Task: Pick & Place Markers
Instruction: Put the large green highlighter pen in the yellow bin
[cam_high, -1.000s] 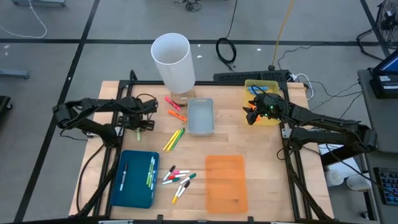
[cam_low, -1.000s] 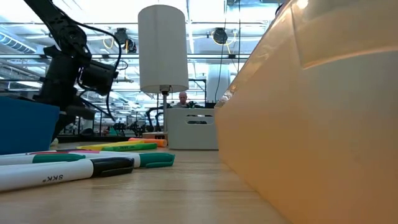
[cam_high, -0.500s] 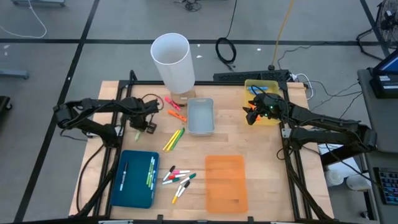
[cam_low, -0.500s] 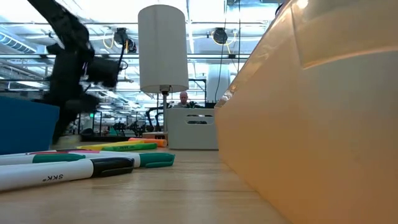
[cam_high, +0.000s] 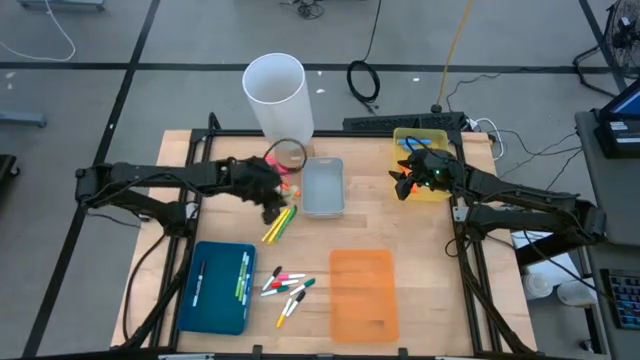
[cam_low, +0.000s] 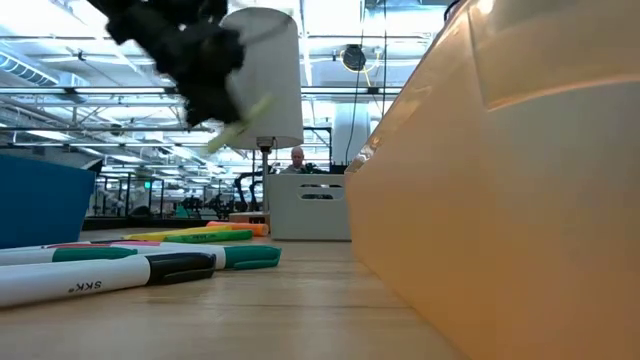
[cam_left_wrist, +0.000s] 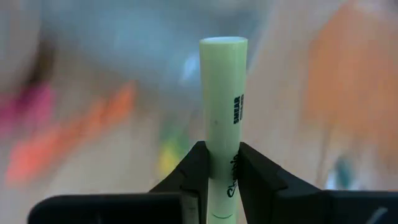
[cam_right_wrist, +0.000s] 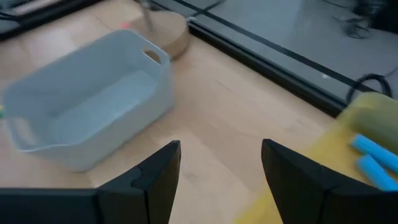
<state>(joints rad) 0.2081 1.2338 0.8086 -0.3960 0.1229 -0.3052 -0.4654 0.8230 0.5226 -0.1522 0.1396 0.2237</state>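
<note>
My left gripper (cam_high: 272, 203) hangs above the table between the loose markers and the grey bin (cam_high: 322, 187), shut on a pale green marker (cam_left_wrist: 222, 93). In the low view that marker (cam_low: 240, 128) sticks out slanting down from the gripper (cam_low: 205, 80). Yellow and green markers (cam_high: 280, 222) lie flat on the wood below it, orange and pink ones (cam_high: 284, 182) by the bin, and several white-bodied ones (cam_high: 286, 290) toward the near edge. My right gripper (cam_high: 404, 186) stands open at the left rim of the yellow tray (cam_high: 428, 140), its fingers (cam_right_wrist: 155, 174) wide apart, holding nothing. My left gripper pinches the pale green marker's barrel (cam_left_wrist: 222, 163) between its two fingers (cam_left_wrist: 189, 177). The marker lies along the fingers, and its flat end (cam_left_wrist: 222, 42) reaches well past their tips. It is lifted clear of the table and tilts downward.
A tall white cylinder (cam_high: 277, 95) stands at the far edge behind the bin. A blue tray (cam_high: 205, 300) holding a few markers lies near left, an orange tray (cam_high: 363, 293) near right. Blue markers (cam_right_wrist: 373, 158) lie in the yellow tray. A person shows far off in the room (cam_low: 295, 158).
My left gripper has risen from the table's left part and swung toward the right, toward the grey bin, rolling its wrist. The pale green marker has come up with it, lifted clear of the wood. My right arm has kept still.
</note>
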